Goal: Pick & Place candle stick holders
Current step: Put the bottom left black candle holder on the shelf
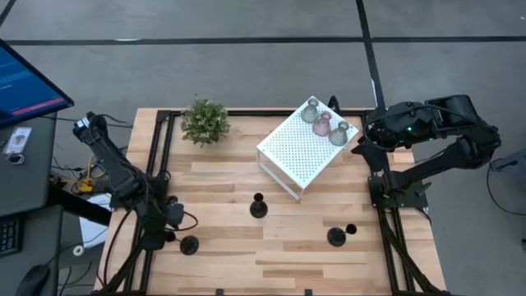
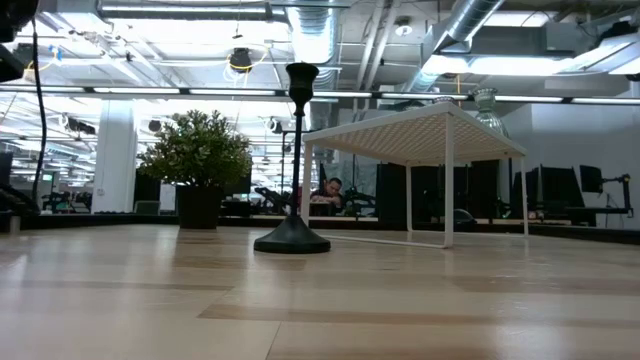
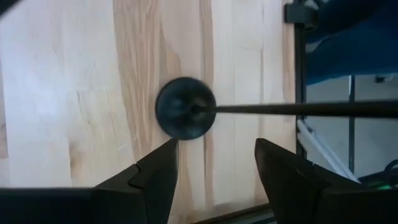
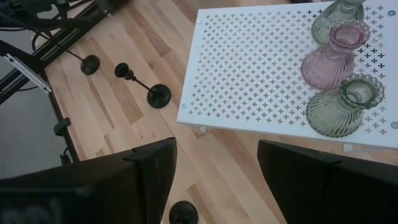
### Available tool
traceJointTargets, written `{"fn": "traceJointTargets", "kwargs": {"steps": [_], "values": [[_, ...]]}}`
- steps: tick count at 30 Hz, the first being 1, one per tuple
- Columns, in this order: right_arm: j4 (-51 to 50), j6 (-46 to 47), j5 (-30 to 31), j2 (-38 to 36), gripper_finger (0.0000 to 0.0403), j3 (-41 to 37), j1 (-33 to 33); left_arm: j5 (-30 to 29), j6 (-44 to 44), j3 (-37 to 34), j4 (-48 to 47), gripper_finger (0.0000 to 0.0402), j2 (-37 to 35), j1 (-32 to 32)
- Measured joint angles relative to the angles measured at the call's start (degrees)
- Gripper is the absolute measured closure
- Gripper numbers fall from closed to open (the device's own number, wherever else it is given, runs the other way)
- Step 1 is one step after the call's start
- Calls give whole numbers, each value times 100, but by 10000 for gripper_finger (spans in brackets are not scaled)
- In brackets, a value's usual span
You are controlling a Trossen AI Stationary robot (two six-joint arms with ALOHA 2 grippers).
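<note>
Three black candle stick holders are on the wooden table: one near the left front [image 1: 189,244], one in the middle [image 1: 259,205] standing upright on its round base [image 2: 292,240], one at the right front [image 1: 335,238]. Three glass holders, two greenish-grey [image 4: 341,109] [image 4: 336,18] and one pink [image 4: 333,56], stand on the white perforated box [image 1: 300,152]. My left gripper [image 3: 216,149] is open above the left black holder [image 3: 185,116], fingers short of its base, touching nothing. My right gripper [image 4: 216,149] is open, high above the table beside the box's right end.
A green potted plant [image 1: 204,121] stands at the far left of the table. Black frame rails [image 1: 156,164] run along the table's left and right sides. Bare wood lies between the black holders and along the front edge.
</note>
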Motion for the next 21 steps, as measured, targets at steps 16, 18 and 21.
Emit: {"fn": "traceJointTargets", "kwargs": {"steps": [16, 18, 21], "values": [[2, 0, -15, 0, 186, 2, 0, -884, -232, 0, 1053, 191, 294, -395], [2, 0, -15, 0, 186, 2, 0, -1120, -234, 0, 1125, 192, 369, -394], [0, 0, -15, 0, 186, 2, 0, -1383, -257, 0, 1144, 204, 471, -394]]}}
